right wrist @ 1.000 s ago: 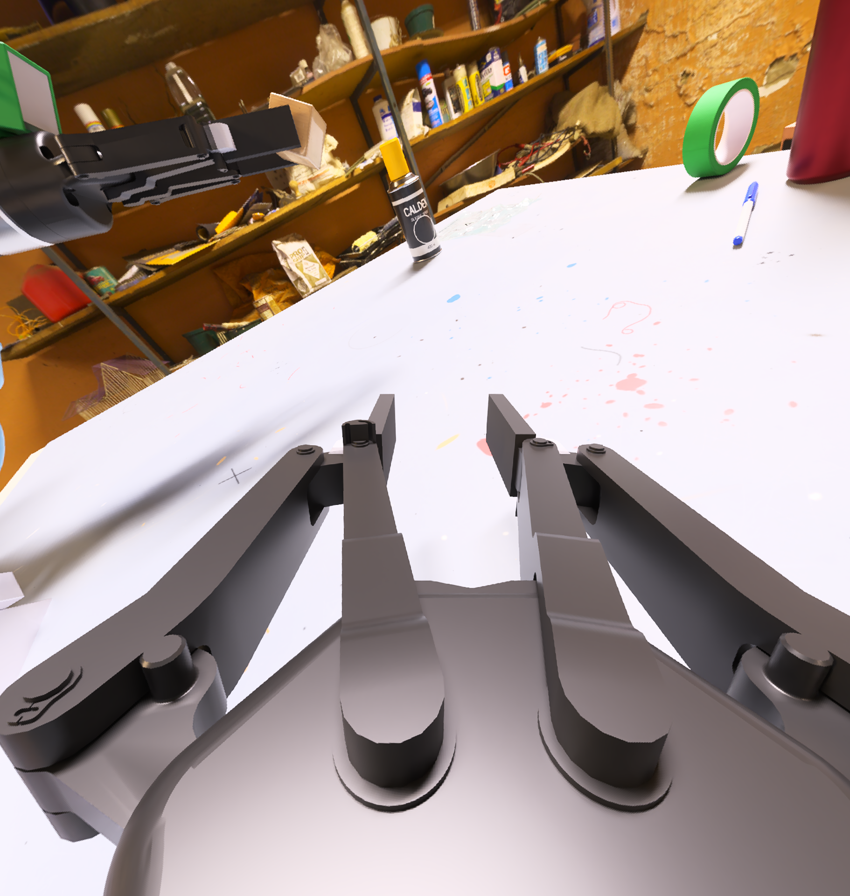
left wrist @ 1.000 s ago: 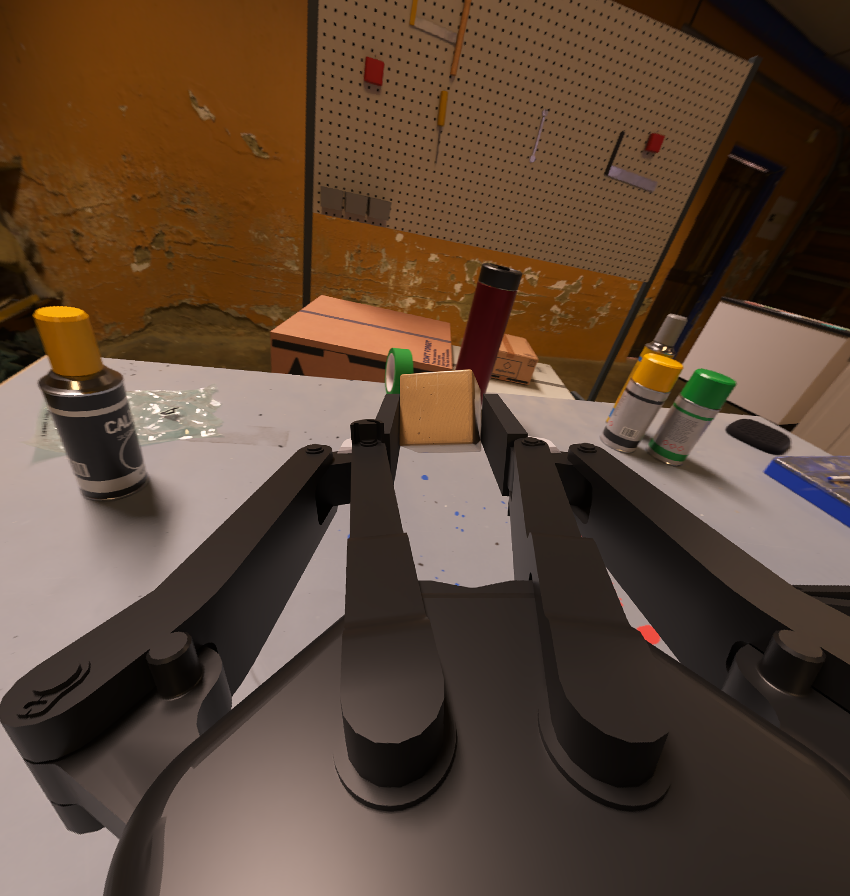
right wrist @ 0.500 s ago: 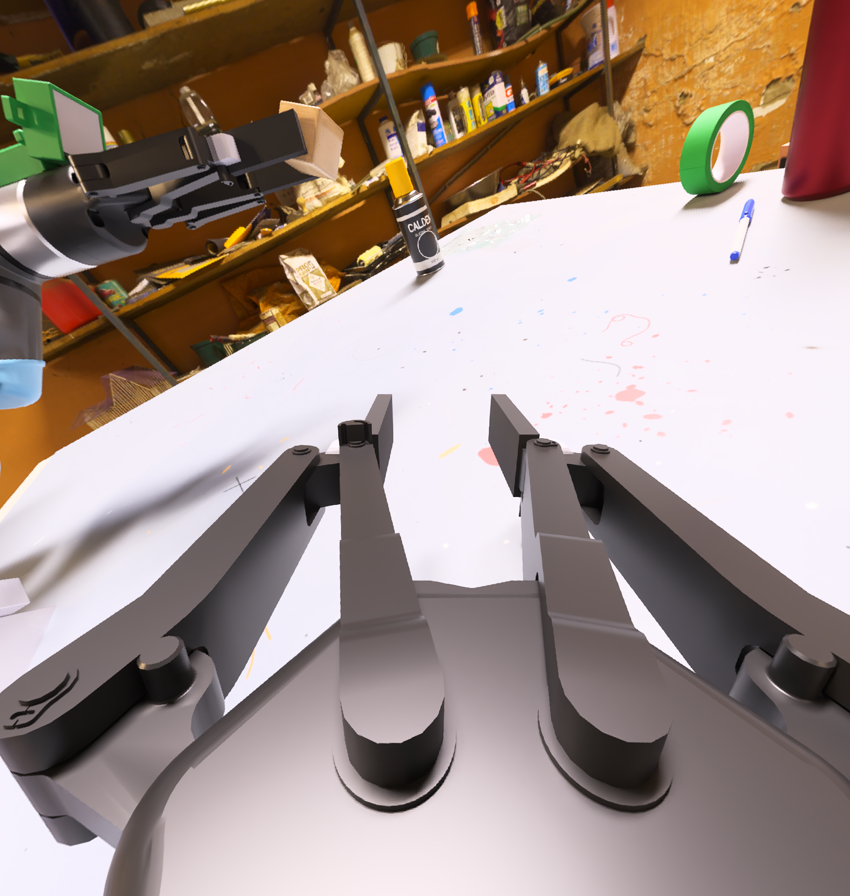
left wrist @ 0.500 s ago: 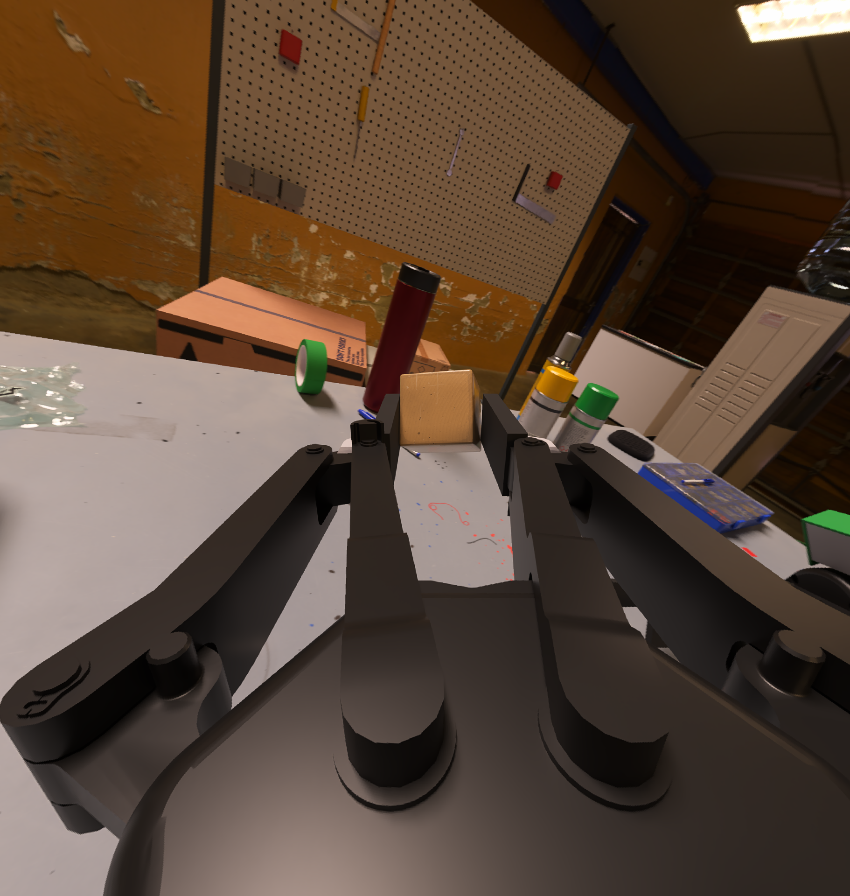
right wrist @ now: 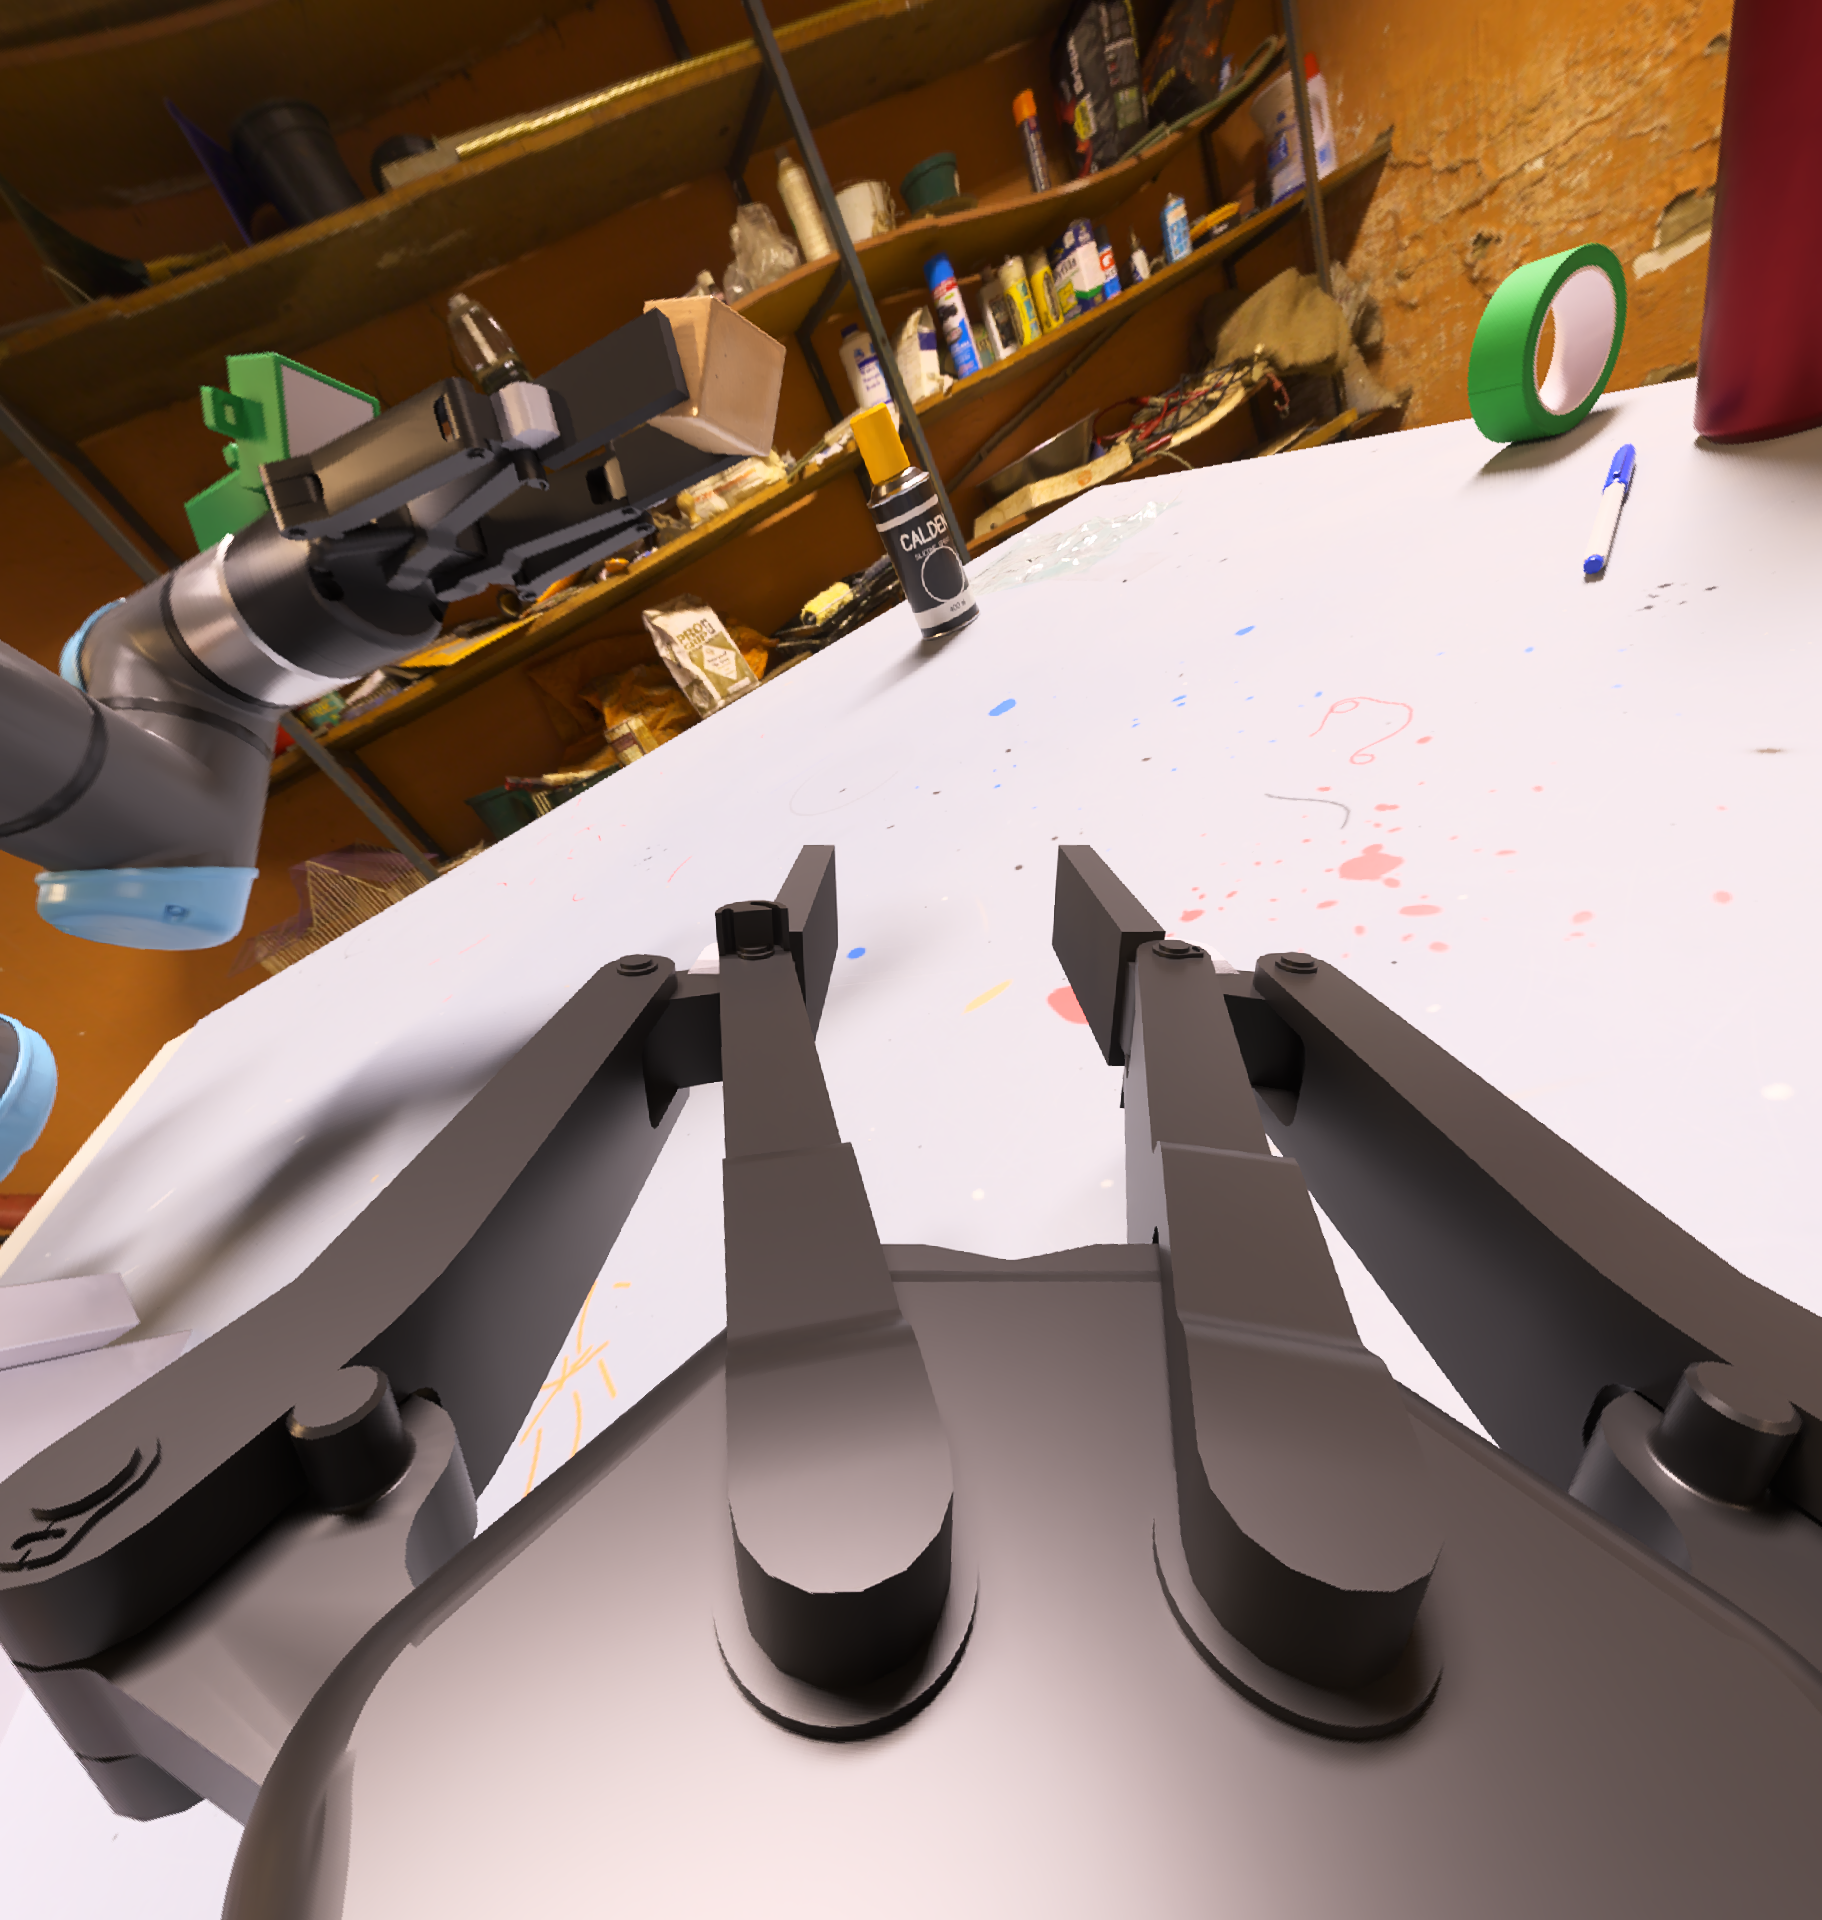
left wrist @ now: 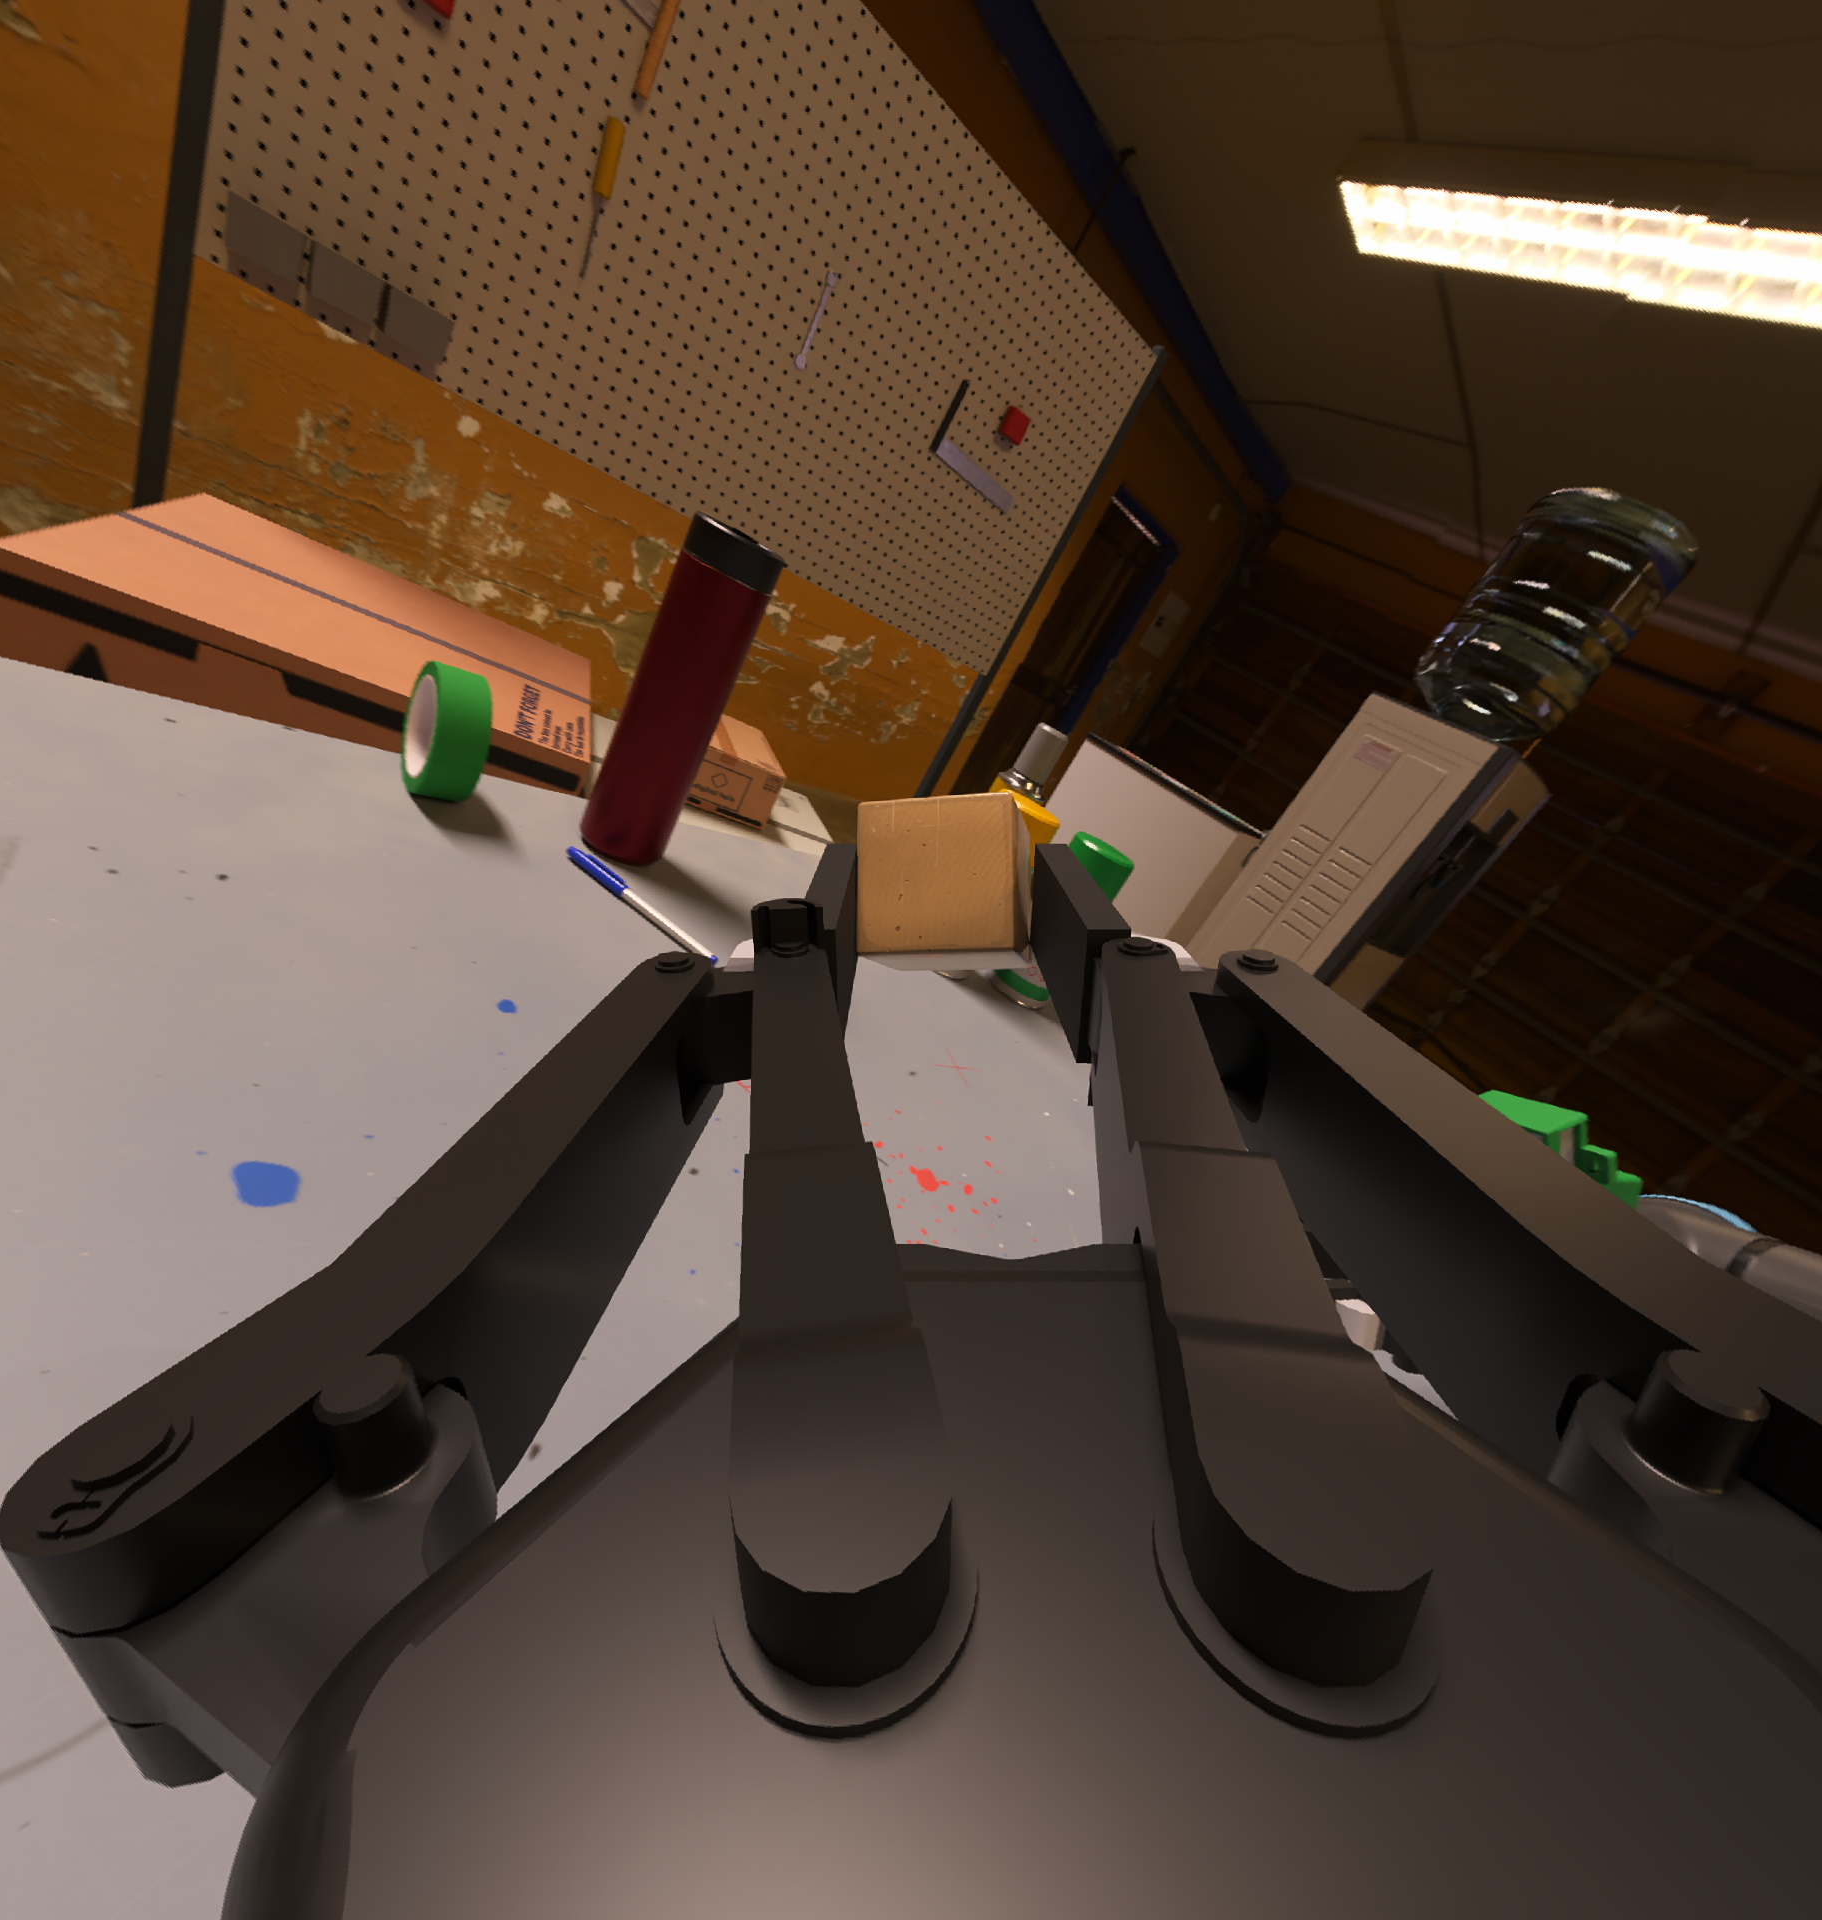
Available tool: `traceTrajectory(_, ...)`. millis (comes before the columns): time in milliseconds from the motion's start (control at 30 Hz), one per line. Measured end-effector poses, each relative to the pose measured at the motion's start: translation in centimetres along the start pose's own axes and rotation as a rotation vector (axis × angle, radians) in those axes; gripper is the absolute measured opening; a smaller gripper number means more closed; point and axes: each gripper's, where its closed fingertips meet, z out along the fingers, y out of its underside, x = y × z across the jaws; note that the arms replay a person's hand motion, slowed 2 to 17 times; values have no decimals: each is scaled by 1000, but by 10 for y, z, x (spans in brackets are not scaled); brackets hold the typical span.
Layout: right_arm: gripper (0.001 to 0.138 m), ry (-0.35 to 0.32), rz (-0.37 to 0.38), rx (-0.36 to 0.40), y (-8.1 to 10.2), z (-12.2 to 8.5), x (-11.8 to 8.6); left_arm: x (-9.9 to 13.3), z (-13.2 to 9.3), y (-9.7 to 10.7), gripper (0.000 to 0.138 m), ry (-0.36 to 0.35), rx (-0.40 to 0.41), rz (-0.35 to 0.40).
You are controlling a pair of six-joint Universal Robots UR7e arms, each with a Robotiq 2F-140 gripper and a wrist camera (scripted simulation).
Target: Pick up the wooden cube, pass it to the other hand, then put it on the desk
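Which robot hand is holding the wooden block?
The left gripper. Its fingers are closed on the wooden cube, held up off the desk. The right gripper has nothing between its parted fingers.

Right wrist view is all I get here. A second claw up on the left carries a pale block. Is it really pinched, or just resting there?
Observer: Pinched. The left wrist view shows the wooden cube squeezed between both pads of the left gripper, well above the desk.
Operator: What lies beyond that block, from its side?
Observer: A yellow-capped spray can and a green-capped one, both partly hidden behind the cube.
Operator: Is my own claw visible from there?
Observer: Not its fingers. A green part and a grey-and-blue section of that arm show at the right edge.
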Motion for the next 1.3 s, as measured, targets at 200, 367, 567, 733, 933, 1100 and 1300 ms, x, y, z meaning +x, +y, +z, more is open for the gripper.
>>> traceTrajectory(200, 58, -26, 29, 26, -4, -2, -2, 11, 10, 11, 45, 70, 8, -57)
traceTrajectory(367, 59, -50, 56, 51, -8, -3, -4, 18, 17, 21, 45, 114, 20, -100)
traceTrajectory(567, 61, -82, 91, 87, -13, -6, -7, 28, 27, 37, 45, 166, 24, -148)
traceTrajectory(733, 63, -112, 121, 123, -19, -8, -9, 38, 35, 50, 45, 214, 21, -187)
traceTrajectory(933, 65, -145, 156, 170, -27, -11, -12, 49, 42, 63, 45, 274, 18, -236)
traceTrajectory(1100, 65, -170, 184, 207, -33, -14, -14, 59, 46, 72, 45, 320, 17, -278)
traceTrajectory(1300, 65, -197, 217, 244, -39, -17, -15, 69, 51, 82, 45, 367, 14, -324)
